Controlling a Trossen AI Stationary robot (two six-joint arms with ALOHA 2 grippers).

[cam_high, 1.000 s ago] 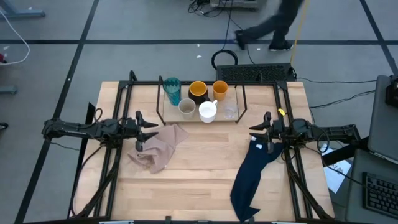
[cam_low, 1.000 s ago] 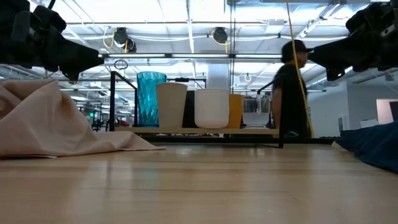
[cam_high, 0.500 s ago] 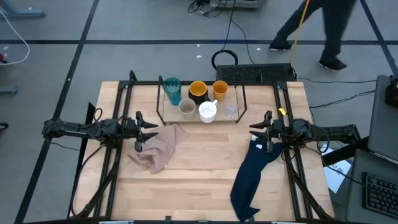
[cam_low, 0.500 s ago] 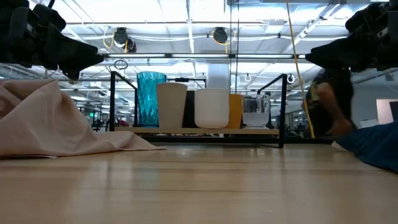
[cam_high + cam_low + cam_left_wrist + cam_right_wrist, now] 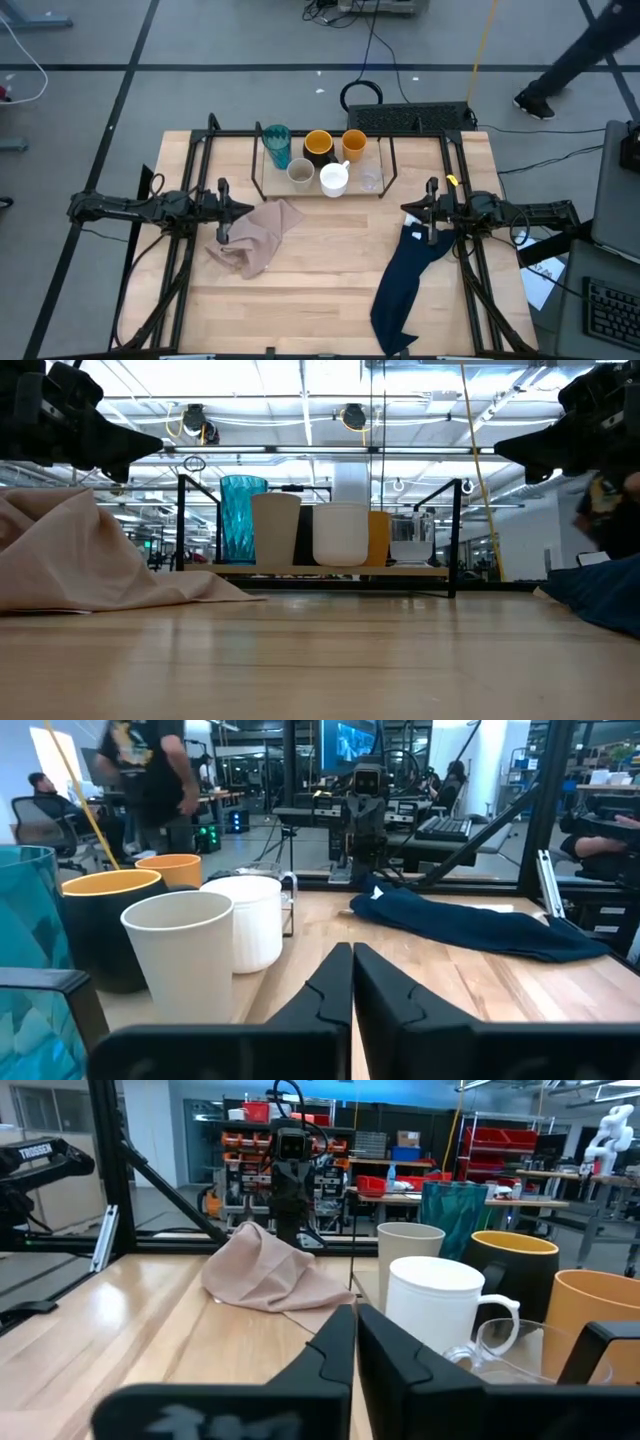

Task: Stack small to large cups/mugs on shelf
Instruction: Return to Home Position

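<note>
The shelf, a low black rod rack, stands at the table's far middle. The cups rest upright on it. The teal glass, black mug with an orange-yellow inside and orange cup form the far row. The beige cup, white mug and clear cup form the near row. My left gripper hangs shut above the table, left of the shelf, fingers pointing right. My right gripper hangs shut to the shelf's right, pointing left. Both hold nothing.
A crumpled pink cloth lies on the table under my left gripper. A long navy cloth runs from under my right gripper to the near edge. Bare wood lies between them. A person walks on the floor beyond the far right corner.
My left gripper's fingers have closed from partly open to shut, and my right gripper's narrower gap has closed too; neither arm has shifted. The person behind the table has walked toward the right.
</note>
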